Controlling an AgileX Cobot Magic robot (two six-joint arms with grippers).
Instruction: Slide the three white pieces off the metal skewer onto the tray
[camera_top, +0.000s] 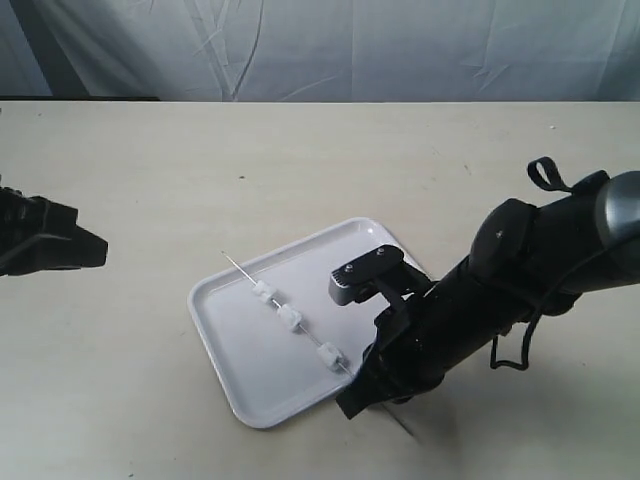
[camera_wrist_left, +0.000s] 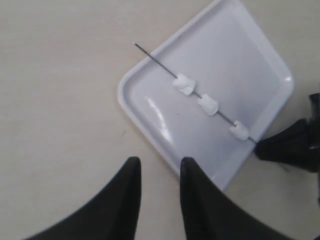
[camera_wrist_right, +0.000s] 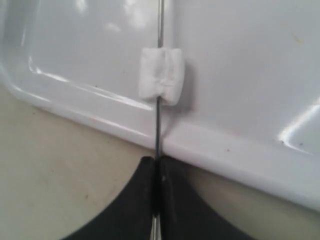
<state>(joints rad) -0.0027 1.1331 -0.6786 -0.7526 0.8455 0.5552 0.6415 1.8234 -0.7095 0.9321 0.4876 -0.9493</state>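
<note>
The white tray (camera_top: 245, 365) lies on the table with the metal skewer (camera_top: 243, 272) slanting across it. Three white pieces (camera_top: 263, 293), (camera_top: 290, 319), (camera_top: 328, 354) are threaded on the rod, spaced apart. My right gripper (camera_top: 355, 380) is shut on the skewer just outside the tray's near rim. In the right wrist view the fingers (camera_wrist_right: 145, 172) pinch the rod (camera_wrist_right: 158, 125) a short way from the nearest piece (camera_wrist_right: 161, 80). My left gripper (camera_wrist_left: 158, 161) is open and empty, hovering over bare table beside the tray (camera_wrist_left: 250, 55), well away from the skewer's pointed tip (camera_wrist_left: 136, 44).
The tan table (camera_top: 150, 180) surrounds the tray. A wrinkled pale cloth backdrop (camera_top: 330, 45) hangs behind the far edge. The right arm's dark body (camera_top: 520, 270) stretches over the table right of the tray. The skewer's rear end (camera_top: 405, 428) pokes out behind the right gripper.
</note>
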